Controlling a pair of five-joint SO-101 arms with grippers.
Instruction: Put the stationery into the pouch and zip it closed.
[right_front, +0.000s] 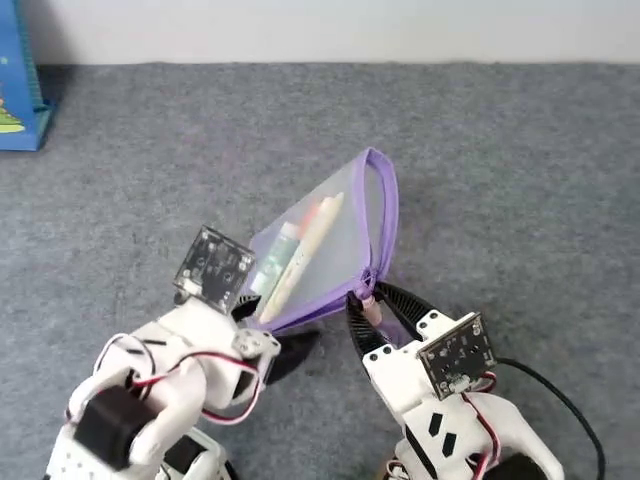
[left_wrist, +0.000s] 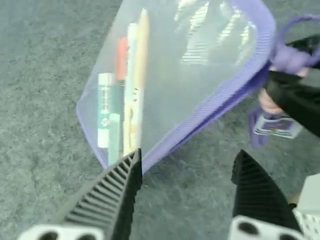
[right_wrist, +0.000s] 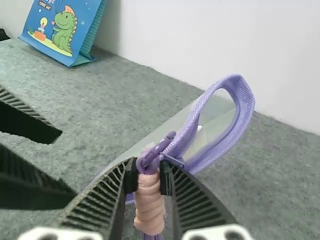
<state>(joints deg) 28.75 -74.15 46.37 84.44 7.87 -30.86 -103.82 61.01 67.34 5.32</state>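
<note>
A translucent pouch (right_front: 330, 235) with purple trim is held tilted above the grey carpet. Pens and other stationery (right_front: 292, 258) show through its wall, bunched along one side (left_wrist: 125, 100). My right gripper (right_front: 368, 303) is shut on the zipper pull (right_wrist: 148, 187), a peach charm on a purple cord, at the pouch's near corner. Beyond the pull, the purple zipper band (right_wrist: 235, 97) stands up in a gaping loop. My left gripper (left_wrist: 187, 172) is open just short of the pouch's near edge (left_wrist: 165, 150), with nothing between its fingers (left_wrist: 122, 182).
A blue paper bag with a dinosaur picture (right_front: 15, 90) stands at the far left by the white wall (right_wrist: 210, 40). Grey carpet (right_front: 520, 150) spreads around the pouch on all sides.
</note>
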